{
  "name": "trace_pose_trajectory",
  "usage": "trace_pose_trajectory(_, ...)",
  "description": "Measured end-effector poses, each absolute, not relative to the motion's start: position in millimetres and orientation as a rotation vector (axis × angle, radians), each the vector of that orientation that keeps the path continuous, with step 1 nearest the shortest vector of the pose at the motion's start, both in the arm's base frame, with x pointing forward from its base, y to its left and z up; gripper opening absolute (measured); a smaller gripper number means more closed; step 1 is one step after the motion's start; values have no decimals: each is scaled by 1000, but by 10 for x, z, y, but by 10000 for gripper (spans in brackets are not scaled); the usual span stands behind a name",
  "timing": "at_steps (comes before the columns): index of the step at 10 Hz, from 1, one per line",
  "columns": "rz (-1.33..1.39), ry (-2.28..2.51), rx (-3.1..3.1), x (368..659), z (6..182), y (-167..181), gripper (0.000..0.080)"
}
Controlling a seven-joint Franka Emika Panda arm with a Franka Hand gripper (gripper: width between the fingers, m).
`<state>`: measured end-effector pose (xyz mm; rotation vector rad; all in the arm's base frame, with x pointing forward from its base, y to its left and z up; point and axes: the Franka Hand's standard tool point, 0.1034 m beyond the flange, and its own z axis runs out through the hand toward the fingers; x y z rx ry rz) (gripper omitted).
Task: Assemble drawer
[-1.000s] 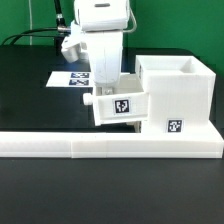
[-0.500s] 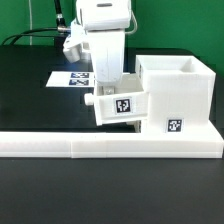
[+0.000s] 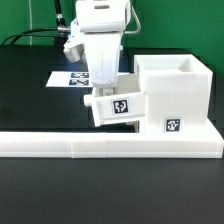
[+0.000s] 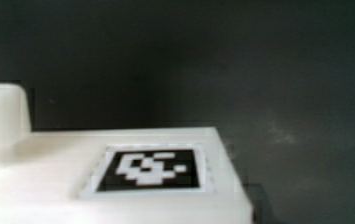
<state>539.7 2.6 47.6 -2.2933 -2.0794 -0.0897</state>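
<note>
A small white knobbed tray (image 3: 120, 106) with a tag on its front wall sits slightly tilted against the side of the large white housing (image 3: 186, 92) that faces the exterior view's left. Its knob (image 3: 89, 99) also points that way. My gripper (image 3: 104, 88) reaches down from above and is shut on the tray's wall. The wrist view shows the tray's tagged wall (image 4: 151, 168) and the knob (image 4: 0, 115) close up over the black table; my fingertips do not show there. The second small tray is out of view.
A long low white border rail (image 3: 60, 146) runs across the front and hides the bottom of the housing. The marker board (image 3: 66, 78) lies flat on the black table behind the tray. Cables hang at the back.
My gripper and the tray have hardly moved. The housing has moved slightly to the exterior view's left.
</note>
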Motion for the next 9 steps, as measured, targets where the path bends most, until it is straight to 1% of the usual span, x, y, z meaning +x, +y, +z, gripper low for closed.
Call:
trace_pose_trajectory(5, -75, -2123, -2283, 5401, 508, 97, 45)
trace_pose_trajectory(9, -41, -2143, -2267, 5412, 518, 65, 47)
